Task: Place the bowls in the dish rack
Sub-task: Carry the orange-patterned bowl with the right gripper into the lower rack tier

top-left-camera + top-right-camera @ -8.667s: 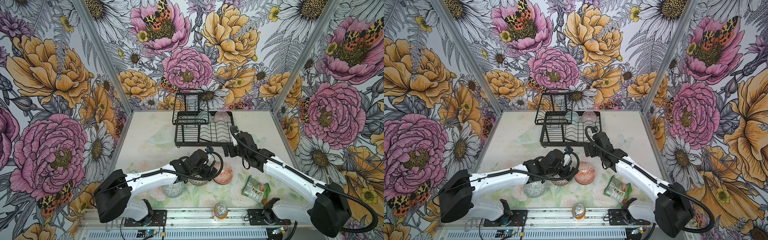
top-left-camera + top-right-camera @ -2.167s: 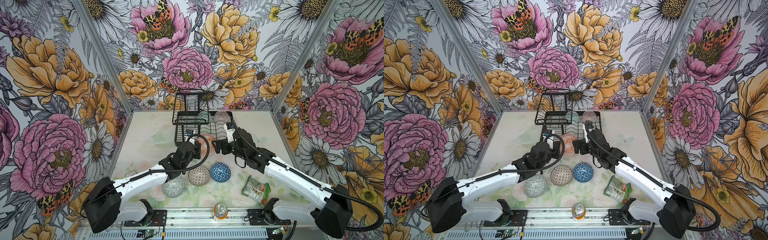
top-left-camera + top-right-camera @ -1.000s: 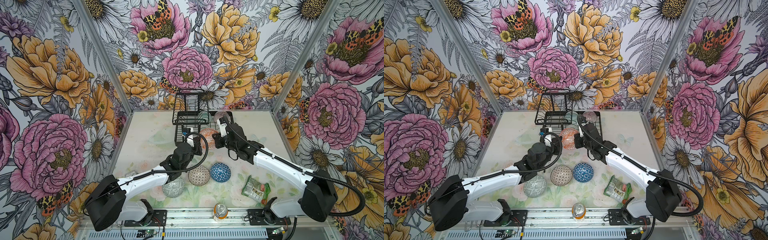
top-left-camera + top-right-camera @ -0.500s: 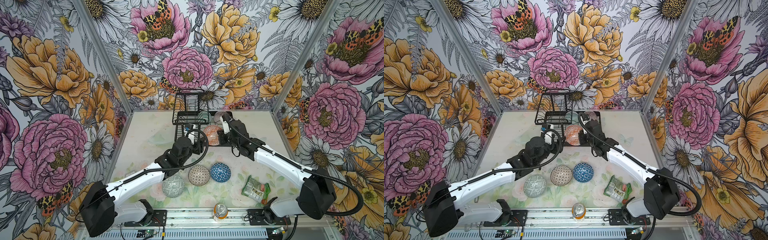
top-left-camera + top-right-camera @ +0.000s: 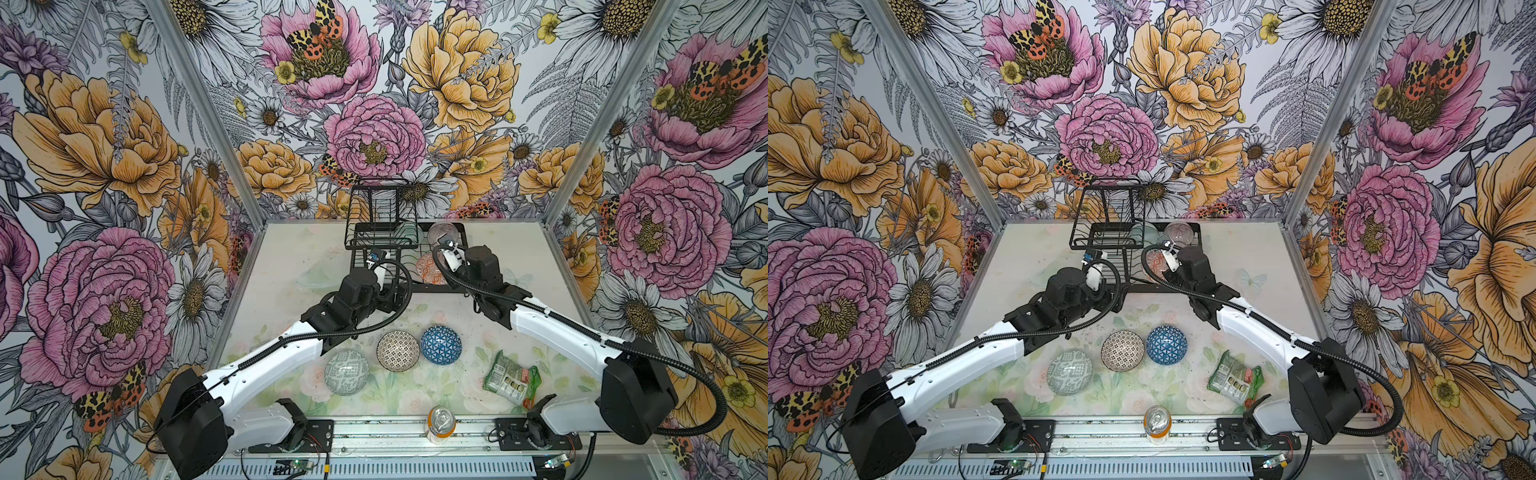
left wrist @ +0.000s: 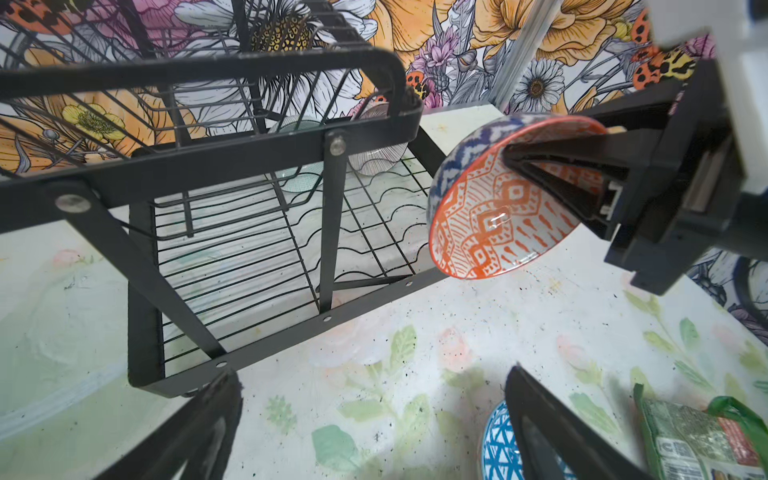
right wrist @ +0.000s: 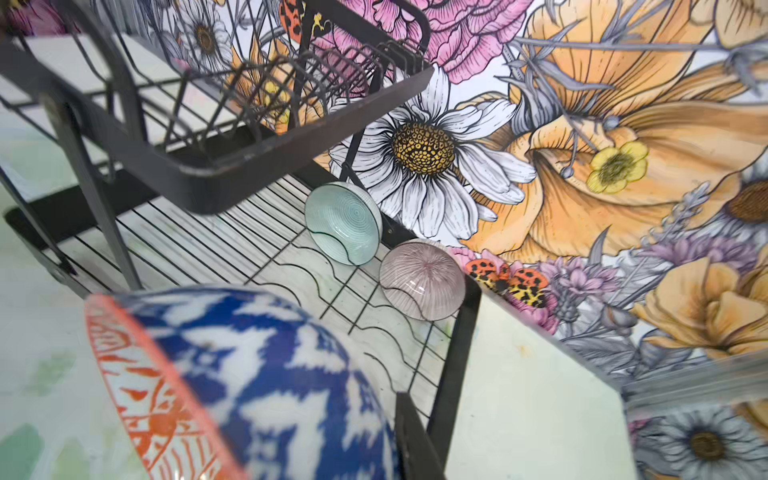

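Released the orange bowl (image 6: 498, 199) from the left gripper (image 6: 372, 376) within the last second; left its fingers (image 6: 216, 415) spread wide and empty by the 7 o'clock corner of the rack (image 5: 382, 243). Carried the bowl slightly toward 3 o'clock in the right gripper (image 6: 511, 160), clamped on its rim, tilted on edge at about 4 o'clock of the rack's lower tier; could not tell whether it touched the wires.

Counted six bowls: that one; a teal bowl (image 7: 343, 222) and a pink bowl (image 7: 419, 278) leaning on edge at 12 to 1 o'clock in the lower tier; three on the table (image 5: 299, 257) toward 6 o'clock, namely a grey maze bowl (image 5: 346, 371), a black-and-white bowl (image 5: 397, 350) and a blue bowl (image 5: 441, 345). Counted one rack, one snack packet (image 5: 512, 376) at 4 o'clock and one can (image 5: 440, 419) at 6 o'clock.
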You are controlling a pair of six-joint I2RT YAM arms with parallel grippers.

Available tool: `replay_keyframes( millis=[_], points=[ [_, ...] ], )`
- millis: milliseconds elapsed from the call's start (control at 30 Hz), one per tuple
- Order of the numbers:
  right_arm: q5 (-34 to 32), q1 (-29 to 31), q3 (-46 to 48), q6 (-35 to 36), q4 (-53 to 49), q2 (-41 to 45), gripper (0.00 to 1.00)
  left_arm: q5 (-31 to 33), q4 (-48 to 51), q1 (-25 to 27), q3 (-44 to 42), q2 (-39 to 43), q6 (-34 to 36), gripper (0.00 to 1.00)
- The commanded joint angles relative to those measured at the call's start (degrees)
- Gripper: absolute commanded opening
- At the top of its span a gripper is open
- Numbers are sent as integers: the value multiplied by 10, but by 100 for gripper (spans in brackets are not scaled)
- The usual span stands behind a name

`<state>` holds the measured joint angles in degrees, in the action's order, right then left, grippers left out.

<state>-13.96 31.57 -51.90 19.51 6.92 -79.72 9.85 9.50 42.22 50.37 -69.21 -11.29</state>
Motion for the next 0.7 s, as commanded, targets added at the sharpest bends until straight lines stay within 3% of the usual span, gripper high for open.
replay_keyframes(
  millis=[0,300,667],
  points=[
    [-36,2,42,175,205,10,0,-30,12,-11,15,-7,14,99],
    [-49,9,80,409,450,-84,0,-38,10,-24,18,-17,15,99],
    [-23,-2,24,480,516,-207,0,-43,14,-29,21,-17,14,99]
  ],
)
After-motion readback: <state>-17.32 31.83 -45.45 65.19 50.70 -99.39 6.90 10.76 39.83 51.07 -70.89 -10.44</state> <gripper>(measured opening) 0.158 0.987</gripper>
